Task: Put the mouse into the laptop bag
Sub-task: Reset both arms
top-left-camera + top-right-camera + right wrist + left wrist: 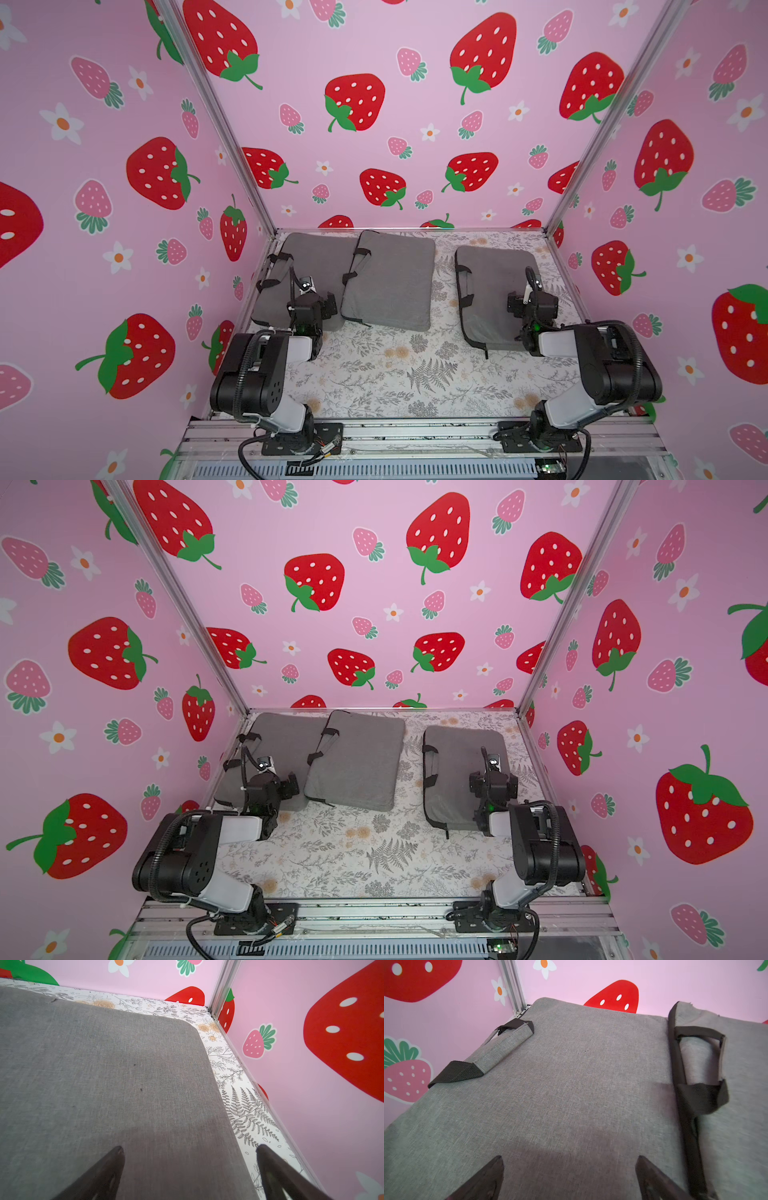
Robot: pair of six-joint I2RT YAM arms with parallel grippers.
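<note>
No mouse shows in any view. Three grey laptop bags with dark handles lie flat along the back of the table in both top views: a left bag [309,257] [571,1076], a middle bag [390,282] [359,758] overlapping its edge, and a right bag [494,282] [104,1074]. My left gripper [320,301] [569,1157] hovers open just above the left bag, nothing between its fingers. Over the right bag's outer edge my right gripper [525,301] [189,1147] is open too, one finger above fabric and the other above the tablecloth. All bags look closed.
The floral tablecloth [395,374] covers the table. Pink strawberry walls stand close on three sides, with metal posts [232,137] in the back corners. The left bag's handle [483,1057] lies beside the left wall. The arm bases [291,440] sit on the front rail.
</note>
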